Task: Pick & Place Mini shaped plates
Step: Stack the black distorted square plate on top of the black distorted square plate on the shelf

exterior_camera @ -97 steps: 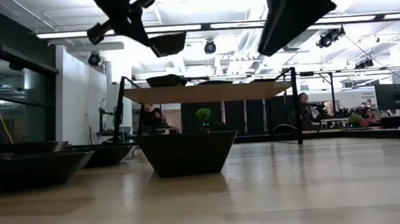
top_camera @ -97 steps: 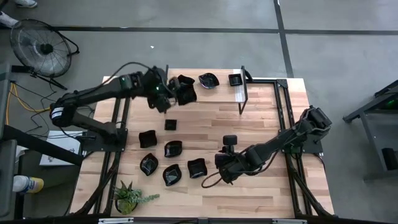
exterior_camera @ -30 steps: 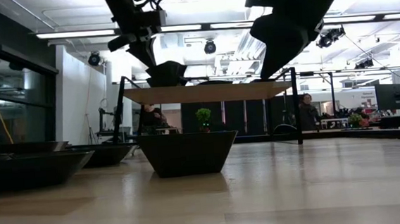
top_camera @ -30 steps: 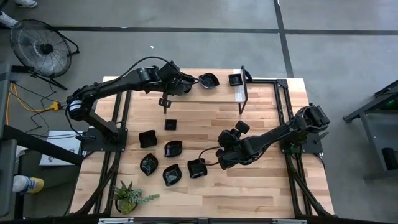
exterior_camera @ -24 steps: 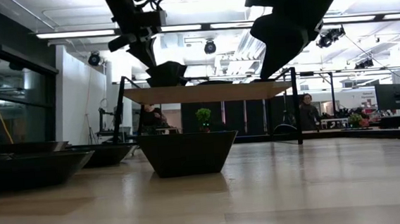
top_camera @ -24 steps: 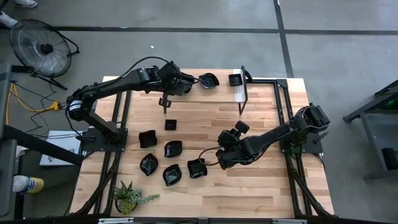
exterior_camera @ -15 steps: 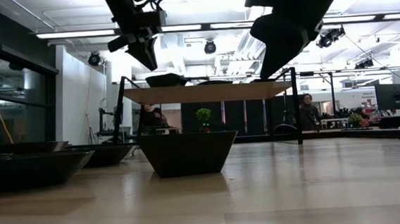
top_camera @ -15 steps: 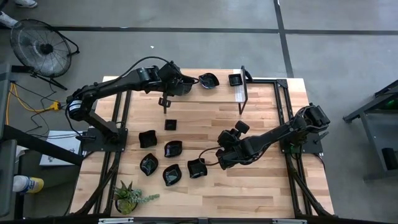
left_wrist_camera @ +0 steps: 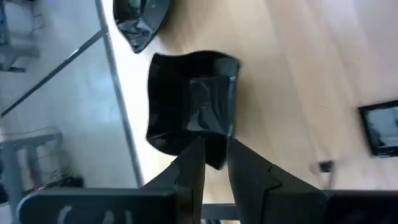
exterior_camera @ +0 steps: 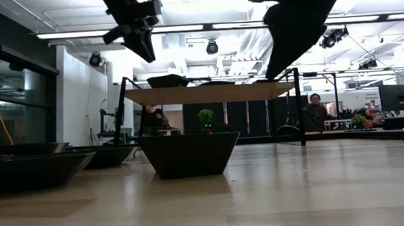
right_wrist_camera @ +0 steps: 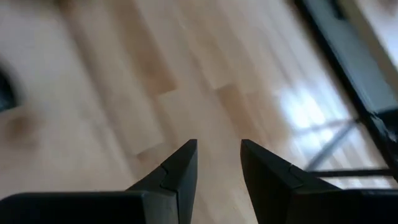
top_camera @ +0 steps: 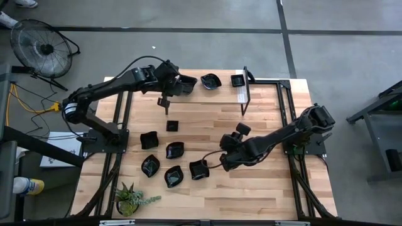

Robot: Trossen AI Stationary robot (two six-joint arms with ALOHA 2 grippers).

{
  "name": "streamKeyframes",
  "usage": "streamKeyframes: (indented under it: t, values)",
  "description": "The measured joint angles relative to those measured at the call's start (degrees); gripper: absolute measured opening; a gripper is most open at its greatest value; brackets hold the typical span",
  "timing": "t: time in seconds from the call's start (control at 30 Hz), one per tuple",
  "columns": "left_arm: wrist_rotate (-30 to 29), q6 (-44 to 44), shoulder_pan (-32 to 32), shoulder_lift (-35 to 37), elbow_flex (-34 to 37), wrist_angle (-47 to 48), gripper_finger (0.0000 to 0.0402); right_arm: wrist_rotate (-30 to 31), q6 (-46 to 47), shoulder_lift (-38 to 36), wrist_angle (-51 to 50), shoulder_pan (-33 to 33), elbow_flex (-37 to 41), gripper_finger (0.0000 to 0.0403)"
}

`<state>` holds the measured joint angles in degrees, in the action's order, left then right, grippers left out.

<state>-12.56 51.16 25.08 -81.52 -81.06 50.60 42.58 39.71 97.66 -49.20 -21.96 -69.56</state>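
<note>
A wavy-edged black mini plate (left_wrist_camera: 193, 102) lies flat on the raised wooden shelf (exterior_camera: 208, 93) at the table's far side. My left gripper (left_wrist_camera: 215, 163) hangs open just above its near-left rim and clear of it; the low view shows the left gripper (exterior_camera: 146, 53) well above the plate (exterior_camera: 168, 80). Two more plates (top_camera: 211, 81) (top_camera: 237, 80) sit on the shelf. Several black plates (top_camera: 174, 150) rest on the table's left half. My right gripper (top_camera: 222, 162) hovers open over bare wood, just right of the nearest plate (top_camera: 198, 169).
The shelf's dark posts (top_camera: 245, 94) stand at the far middle. A green potted plant (top_camera: 130, 199) sits at the near left corner. A square plate (exterior_camera: 189, 154) stands close to the low camera. The table's right half is bare wood (top_camera: 270, 107).
My left gripper has opened and let go of the wavy-edged plate, which was tilted under its fingertips and now lies flat on the shelf. The gripper has stayed roughly in place above the plate. My right gripper has turned and moved a little toward the table's far side.
</note>
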Motion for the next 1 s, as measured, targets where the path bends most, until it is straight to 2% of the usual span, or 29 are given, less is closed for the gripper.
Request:
streamKeyframes:
  t: [0.13, 0.23, 0.33, 0.47, 0.6, 0.67, 0.8, 0.87, 1.0]
  values:
    - [2.12, -0.64, -0.02, 1.82, 0.0, 2.61, 0.0065, -7.13, -9.82, -1.66, 5.26, -1.4, 0.0, 0.0117]
    - [3.26, -2.07, -1.23, 2.7, 0.0, 5.21, 0.0065, -15.77, -19.27, -1.86, 13.07, -2.45, -0.02, 0.0117]
    - [3.44, -3.59, -3.69, 3.32, 0.0, 8.51, 0.0065, -21.36, -26.61, -1.02, 22.06, -3.36, -0.02, 0.0117]
    - [3.28, -6.57, -8.74, 3.48, -0.01, 12.27, 0.0065, -24.42, -33.53, 0.31, 27.04, -4.41, -0.02, 0.0117]
    - [3.11, -10.27, -14.71, 3.48, 0.08, 15.03, 0.0065, -23.49, -36.58, 1.56, 27.3, -5.11, -0.02, 0.0117]
    - [2.87, -12.55, -18.03, 3.48, 0.54, 15.0, 0.0065, -21.99, -33.27, 2.36, 27.31, -5.13, -0.02, 0.0117]
    - [-0.82, -17.84, -24.74, 3.48, 2.25, 15.57, 0.0065, -19.35, -11.98, 2.64, 27.11, -2.95, -0.02, 0.0117]
    - [-2.95, -20.23, -28.13, 3.48, 3.31, 15.57, 0.0065, -19.85, -2.98, 2.69, 25.78, -1.72, -0.02, 0.0117]
    - [-6.6, -25.77, -34.12, 3.48, 5.35, 15.36, 0.0065, -23.11, 5.7, 2.95, 26.0, -0.91, -0.02, 0.0117]
